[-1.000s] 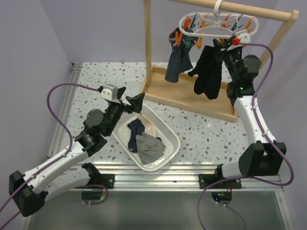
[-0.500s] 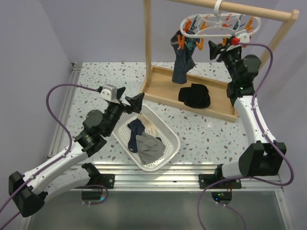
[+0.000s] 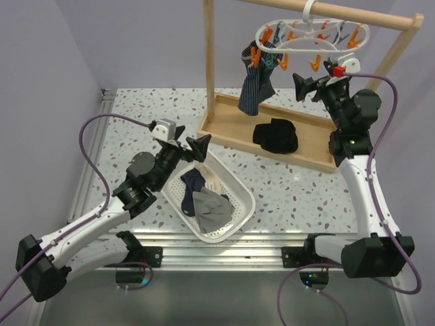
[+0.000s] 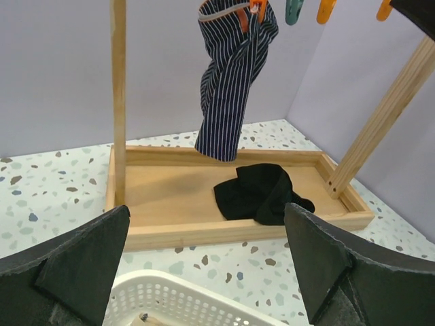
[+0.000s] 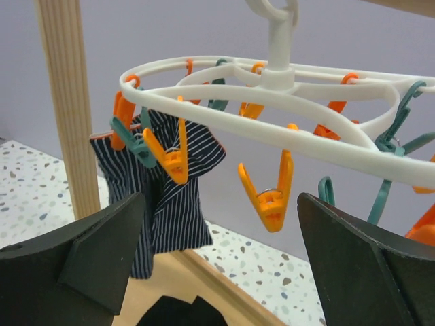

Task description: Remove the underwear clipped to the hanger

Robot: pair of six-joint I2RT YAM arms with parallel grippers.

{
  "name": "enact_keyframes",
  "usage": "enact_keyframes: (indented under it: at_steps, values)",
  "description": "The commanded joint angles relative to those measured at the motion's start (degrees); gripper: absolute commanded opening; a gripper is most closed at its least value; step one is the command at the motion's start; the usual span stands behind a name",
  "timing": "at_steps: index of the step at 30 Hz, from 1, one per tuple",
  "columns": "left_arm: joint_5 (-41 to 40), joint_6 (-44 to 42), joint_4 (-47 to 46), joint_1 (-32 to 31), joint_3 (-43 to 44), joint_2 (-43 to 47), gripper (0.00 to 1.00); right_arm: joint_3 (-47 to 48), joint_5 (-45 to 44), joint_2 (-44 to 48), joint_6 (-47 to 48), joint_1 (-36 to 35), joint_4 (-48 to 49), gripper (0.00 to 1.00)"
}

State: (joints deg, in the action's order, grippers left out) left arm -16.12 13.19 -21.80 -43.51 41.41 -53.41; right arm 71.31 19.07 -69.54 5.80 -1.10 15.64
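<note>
Spread wide and holding nothing: the right jaws, up at the far right, just under the near side of the hanger. Equally wide and bare: the left jaws, high over the far rim of the basket.

Clipped at the hanger's far-left end by an orange clip and a teal clip: the striped underwear, hanging straight down. Off the clips: the black underwear, crumpled in the wooden tray beneath the hanger, plus a navy piece and a grey piece in the basket.

Judged to be at the last unclipping, with the grasp not yet made. Next: carry the right jaws leftward beneath the ring, close on the striped cloth below its clips, then pull down until the clips let go.

Tight on the left, with the wooden post just beside the cloth. Crowded above, among the ring and the empty dangling clips. Open room below the hanger, over the tray, and toward the near side.
</note>
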Motion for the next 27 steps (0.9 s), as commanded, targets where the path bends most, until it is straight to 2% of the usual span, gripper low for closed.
enact_keyframes:
  at_steps: [1, 6, 12, 17, 22, 27]
  values:
    - [2.67, 1.75, -2.37, 0.35, 2.01, -1.35, 1.0, -0.99, 1.23, 3.35, 1.84, -0.04, -6.84, 0.99]
    - [4.16, 3.59, -1.4, 0.35, 1.92, -2.67, 1.0, -4.85, 4.12, 8.62, 6.23, -0.13, -15.46, 0.99]
    - [1.8, 6.31, 5.78, 0.35, 2.18, -1.7, 1.0, -7.85, 4.4, 11.62, 10.19, -0.04, -29.69, 0.99]
    - [-0.58, 8.25, 11.51, 0.35, 2.71, -1.44, 1.0, -7.85, 2.02, 6.0, 8.26, -0.04, -36.64, 0.99]
    - [-0.76, 10.36, 15.64, 0.35, 2.8, -0.56, 1.0, -5.39, 5.72, -1.72, 4.31, -1.18, -40.5, 0.99]
    - [-1.1, 12.91, 18.8, 0.35, 2.19, 2.07, 1.0, -2.5, -4.9, -13.24, -0.94, -7.94, -39.99, 0.98]
